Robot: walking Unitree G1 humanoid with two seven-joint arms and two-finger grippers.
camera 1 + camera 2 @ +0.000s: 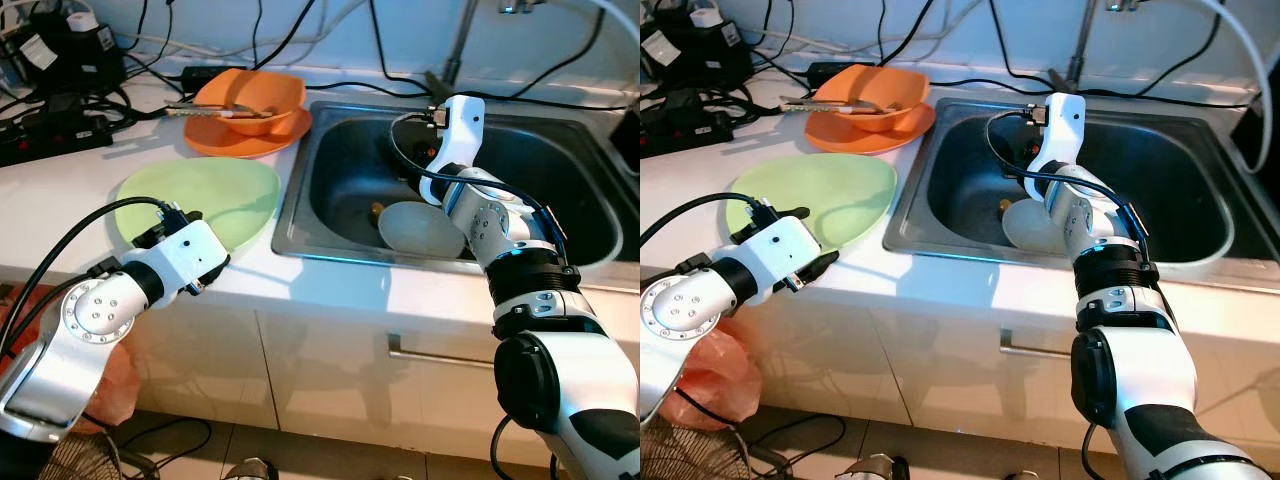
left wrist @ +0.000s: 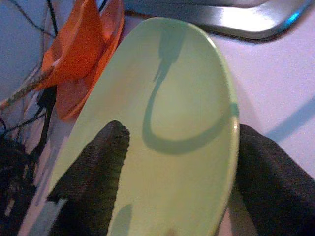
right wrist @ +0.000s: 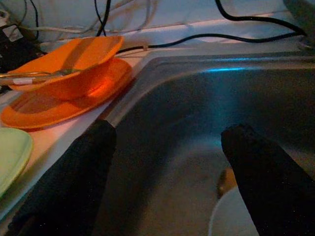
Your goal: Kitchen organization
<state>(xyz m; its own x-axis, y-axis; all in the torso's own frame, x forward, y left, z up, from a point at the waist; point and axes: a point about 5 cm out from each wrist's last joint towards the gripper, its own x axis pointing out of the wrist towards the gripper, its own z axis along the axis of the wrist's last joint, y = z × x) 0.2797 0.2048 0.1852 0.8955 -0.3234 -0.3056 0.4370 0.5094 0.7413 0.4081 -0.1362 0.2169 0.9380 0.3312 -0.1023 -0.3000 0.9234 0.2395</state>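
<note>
Green plate (image 1: 200, 200) lies flat on the tabletop (image 1: 60, 215) beside the sink (image 1: 330, 245). Left gripper (image 2: 177, 191), fingers apart, straddles its near rim; closing appears the next requirement. Right gripper (image 3: 167, 182), fingers apart, hangs above the sink near a pale dish (image 1: 420, 228).

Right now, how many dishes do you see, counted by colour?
Orange: 2, a bowl on a plate
Green: 1, a plate on the counter
White: 1, a plate in the sink
Total: 4
</note>
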